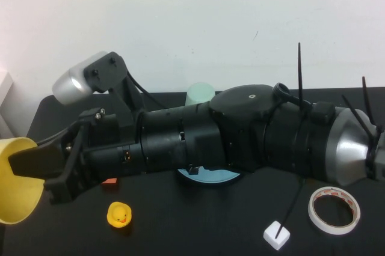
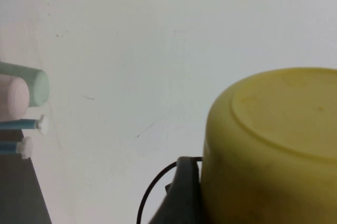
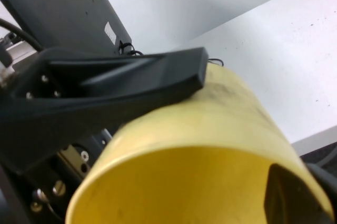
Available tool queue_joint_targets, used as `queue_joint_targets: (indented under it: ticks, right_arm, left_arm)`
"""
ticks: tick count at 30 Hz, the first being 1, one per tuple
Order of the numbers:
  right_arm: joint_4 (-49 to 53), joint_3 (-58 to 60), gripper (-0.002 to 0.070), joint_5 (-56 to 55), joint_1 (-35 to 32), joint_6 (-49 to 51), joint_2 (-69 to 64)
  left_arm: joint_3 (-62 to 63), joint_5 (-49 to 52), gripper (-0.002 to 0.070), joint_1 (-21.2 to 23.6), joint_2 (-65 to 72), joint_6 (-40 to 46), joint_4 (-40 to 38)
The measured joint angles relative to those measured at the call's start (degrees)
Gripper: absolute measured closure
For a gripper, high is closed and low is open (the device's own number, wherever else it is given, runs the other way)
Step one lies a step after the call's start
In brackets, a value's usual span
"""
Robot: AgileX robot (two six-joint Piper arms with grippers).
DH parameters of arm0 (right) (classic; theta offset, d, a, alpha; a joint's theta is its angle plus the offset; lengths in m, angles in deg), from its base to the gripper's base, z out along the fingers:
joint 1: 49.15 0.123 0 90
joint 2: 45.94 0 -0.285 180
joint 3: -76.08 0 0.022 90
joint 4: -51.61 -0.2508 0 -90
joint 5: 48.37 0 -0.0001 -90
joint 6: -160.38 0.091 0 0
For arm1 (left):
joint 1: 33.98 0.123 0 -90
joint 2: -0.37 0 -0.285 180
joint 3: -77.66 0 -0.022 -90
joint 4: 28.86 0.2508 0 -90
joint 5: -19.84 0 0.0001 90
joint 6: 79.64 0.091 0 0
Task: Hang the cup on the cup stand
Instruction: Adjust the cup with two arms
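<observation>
The black desk [image 1: 198,226] is crossed by the right arm [image 1: 240,130], which reaches over to the robot's left and hides most of the cup stand [image 1: 210,176]; only a sliver of its blue tray shows beneath the arm. The yellow cup [image 1: 18,178] is held in the air on its side at the far left edge. The right claw [image 1: 24,163] is clamped on its wall, one finger inside the mouth and one outside. The left claw [image 2: 253,197] is right at the cup's base, but whether it grips cannot be told. This looks like a handover or a re-grip. Next, I judge, the cup must be carried mouth-down onto a free peg. A tape roll [image 1: 334,209] and rubber duck [image 1: 119,214] lie nearby.
</observation>
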Motion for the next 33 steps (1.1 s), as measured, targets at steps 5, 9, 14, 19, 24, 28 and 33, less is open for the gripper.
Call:
queue_joint_targets:
  ticks: [5,9,14,19,24,28,33]
  right_arm:
    - [-0.13,-0.01,0.0657,0.23,0.00,-0.26,0.00]
    - [-0.13,-0.01,0.0657,0.23,0.00,-0.29,0.00]
    - [-0.13,-0.01,0.0657,0.31,0.00,-0.49,0.00]
    - [-0.13,-0.01,0.0657,0.58,0.00,-0.62,0.00]
    - [0.81,-0.01,0.0632,0.84,0.00,-0.72,0.00]
    - [2.42,-0.01,0.0528,1.44,0.00,-0.72,-0.08]
    - [3.73,-0.01,0.0338,3.67,-1.14,-0.72,-0.08]
  left_arm:
    - [0.00,-0.13,0.0064,0.00,0.00,1.06,0.00]
    - [0.00,-0.13,0.0064,0.00,0.00,1.53,0.00]
    - [0.00,-0.13,0.0064,0.00,0.00,3.63,0.00]
    - [0.00,-0.13,0.0064,0.00,0.00,4.78,-0.11]
    - [0.00,-0.43,0.0064,0.00,0.00,8.41,-0.21]
    - [0.00,-1.26,0.0064,0.00,0.00,13.79,-0.21]
    - [0.00,-1.62,0.0064,0.00,0.00,17.70,-0.33]
